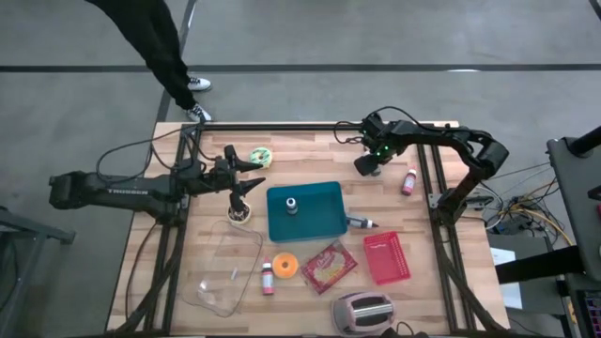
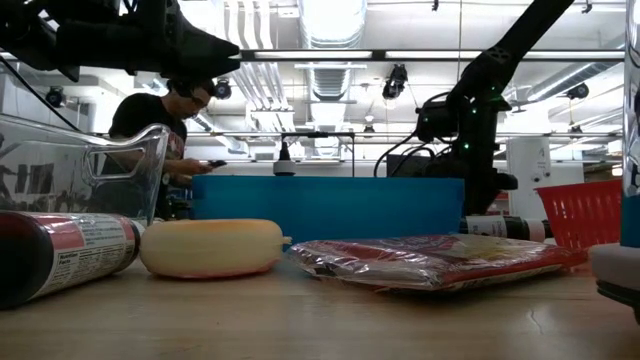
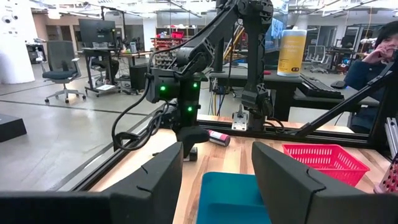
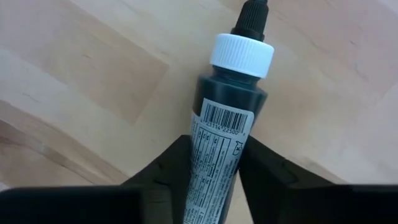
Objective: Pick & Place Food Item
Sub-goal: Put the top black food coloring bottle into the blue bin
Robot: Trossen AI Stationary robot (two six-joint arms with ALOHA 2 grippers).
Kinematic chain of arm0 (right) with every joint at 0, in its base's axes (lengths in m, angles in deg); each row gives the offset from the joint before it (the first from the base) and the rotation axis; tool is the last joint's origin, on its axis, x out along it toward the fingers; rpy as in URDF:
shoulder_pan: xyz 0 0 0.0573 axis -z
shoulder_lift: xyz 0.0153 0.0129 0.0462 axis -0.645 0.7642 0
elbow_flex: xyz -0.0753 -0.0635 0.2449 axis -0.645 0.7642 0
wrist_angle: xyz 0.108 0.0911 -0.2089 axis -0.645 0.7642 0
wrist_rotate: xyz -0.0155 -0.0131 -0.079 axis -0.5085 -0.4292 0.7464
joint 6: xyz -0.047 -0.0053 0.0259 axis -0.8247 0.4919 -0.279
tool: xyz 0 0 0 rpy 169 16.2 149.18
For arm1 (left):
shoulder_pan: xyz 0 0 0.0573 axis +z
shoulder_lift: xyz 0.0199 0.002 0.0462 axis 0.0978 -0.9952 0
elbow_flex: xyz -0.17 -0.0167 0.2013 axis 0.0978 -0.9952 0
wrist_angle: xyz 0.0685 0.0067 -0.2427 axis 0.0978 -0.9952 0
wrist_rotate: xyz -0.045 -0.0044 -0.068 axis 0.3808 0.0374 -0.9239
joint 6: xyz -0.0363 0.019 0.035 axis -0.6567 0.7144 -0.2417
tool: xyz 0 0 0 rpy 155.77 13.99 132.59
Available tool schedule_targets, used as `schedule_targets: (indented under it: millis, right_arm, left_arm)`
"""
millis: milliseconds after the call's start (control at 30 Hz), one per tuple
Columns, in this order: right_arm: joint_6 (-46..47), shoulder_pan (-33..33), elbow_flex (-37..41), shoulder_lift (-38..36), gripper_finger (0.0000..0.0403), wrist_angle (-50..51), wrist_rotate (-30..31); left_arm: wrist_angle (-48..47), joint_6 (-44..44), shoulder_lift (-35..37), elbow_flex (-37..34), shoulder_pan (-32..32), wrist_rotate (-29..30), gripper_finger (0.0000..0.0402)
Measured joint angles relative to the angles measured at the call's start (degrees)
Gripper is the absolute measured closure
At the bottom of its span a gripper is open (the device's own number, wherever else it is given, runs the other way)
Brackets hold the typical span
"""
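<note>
My right gripper [image 4: 214, 163] has its fingers pressed against both sides of the dark tube [image 4: 227, 118] lying on the table [image 4: 93, 68], its white cap jutting ahead of my fingertips, so a rear-heavy grip could let it pivot or slide out on lifting.

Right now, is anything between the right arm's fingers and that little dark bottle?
No. The right gripper has its fingers pressed on both sides of the dark bottle, which lies on the wooden table. Nothing sits between them.

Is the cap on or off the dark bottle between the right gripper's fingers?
On. The white cap sits on the dark bottle, which lies on the wooden table, fingers at both sides.
</note>
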Motion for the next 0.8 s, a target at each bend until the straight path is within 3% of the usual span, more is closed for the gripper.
schedule_targets:
  millis: [133,500,800]
  right_arm:
    - [-1.5,0.0,0.0,0.0,0.0330,0.4,0.0]
    - [-4.7,-0.2,0.2,-1.3,0.0337,0.4,0.1]
    - [-6.3,-0.1,0.2,-6.9,0.0338,-1.3,1.7]
  left_arm:
    - [0.0,0.0,0.0,0.0,0.0,0.0,0.0204]
    - [0.0,0.1,0.0,0.0,0.0,0.0,0.0204]
    - [0.0,1.1,0.0,0.0,0.0,0.0,0.0204]
